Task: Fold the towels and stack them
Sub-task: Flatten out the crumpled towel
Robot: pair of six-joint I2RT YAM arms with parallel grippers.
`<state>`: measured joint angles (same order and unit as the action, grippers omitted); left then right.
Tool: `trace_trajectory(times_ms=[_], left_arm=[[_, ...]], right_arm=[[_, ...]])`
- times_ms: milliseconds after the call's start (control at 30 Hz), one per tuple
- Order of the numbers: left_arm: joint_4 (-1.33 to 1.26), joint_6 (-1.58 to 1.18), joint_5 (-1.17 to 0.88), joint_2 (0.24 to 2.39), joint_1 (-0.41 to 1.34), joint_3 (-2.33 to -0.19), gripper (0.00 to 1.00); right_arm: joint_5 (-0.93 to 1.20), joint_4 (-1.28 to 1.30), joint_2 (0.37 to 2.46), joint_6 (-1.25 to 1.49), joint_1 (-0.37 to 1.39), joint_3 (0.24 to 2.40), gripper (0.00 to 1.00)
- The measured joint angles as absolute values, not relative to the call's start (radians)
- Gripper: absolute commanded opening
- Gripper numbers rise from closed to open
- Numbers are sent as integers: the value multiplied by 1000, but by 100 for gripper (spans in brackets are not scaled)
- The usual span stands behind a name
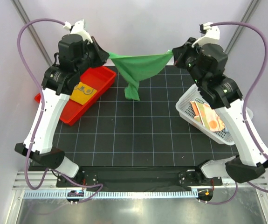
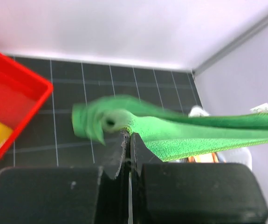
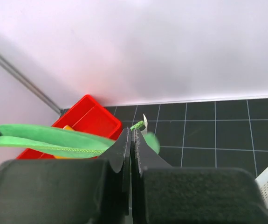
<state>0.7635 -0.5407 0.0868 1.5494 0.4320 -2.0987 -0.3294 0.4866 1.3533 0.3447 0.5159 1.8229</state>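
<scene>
At the near edge, the 2 arm bases sit bolted side by side, and the black grid mat (image 1: 134,135) spreads away from them. The left arm (image 1: 45,116) rises along the left side of the mat and the right arm (image 1: 238,126) along the right side, both reaching toward the far wall.

Midway out on the left lies the red tray (image 1: 106,80), set at an angle, partly under the left arm. The yellow-orange towel (image 1: 82,92) rests flat inside it, near its middle, with grey marks on its upper face. Opposite, on the right, the white basket (image 1: 184,109) stands at the mat's edge, partly hidden by the right arm. The striped towel (image 1: 207,116) lies bunched inside it, orange dots showing.

Farthest out, the green towel (image 1: 138,67) hangs in the air between the 2 grippers, above the far part of the mat. Its top edge runs nearly straight from one side to the other. The left gripper (image 2: 127,137) has its fingers pressed together on the towel's left corner, a small tuft of cloth sticking out past the tips. The right gripper (image 3: 130,135) has its fingers pinched tight on the right corner. Below the stretched edge the cloth narrows to a twisted tail that drops from the middle toward the mat. Whether its tip touches the mat cannot be told.
</scene>
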Motion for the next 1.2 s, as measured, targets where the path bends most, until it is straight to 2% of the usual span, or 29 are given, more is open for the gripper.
trace_trajectory(times_ms=[200, 400, 500, 667, 767, 867, 1000, 1100, 1200], left_arm=[[821, -560, -58, 1424, 435, -1959, 0], [851, -627, -211, 1211, 476, -1817, 0], [880, -655, -250, 1153, 519, -1846, 0], [937, -682, -285, 1198, 531, -2045, 0], [939, -694, -287, 1200, 532, -2045, 0], [931, -696, -263, 1200, 534, -1947, 0], [901, -694, -183, 1208, 528, -1710, 0], [853, -672, -131, 1298, 500, -1563, 0], [763, -641, -98, 1388, 456, -1482, 0]], right_arm=[[-228, 591, 1191, 352, 518, 1701, 1], [-63, 683, 985, 425, 518, 1586, 1], [-11, 683, 925, 458, 518, 1586, 1], [36, 680, 894, 529, 520, 1670, 1], [33, 673, 887, 579, 521, 1683, 1], [-12, 672, 868, 620, 522, 1613, 1], [-82, 626, 873, 641, 519, 1417, 1], [-131, 547, 953, 633, 519, 1243, 1], [-170, 458, 1081, 591, 517, 1166, 1]])
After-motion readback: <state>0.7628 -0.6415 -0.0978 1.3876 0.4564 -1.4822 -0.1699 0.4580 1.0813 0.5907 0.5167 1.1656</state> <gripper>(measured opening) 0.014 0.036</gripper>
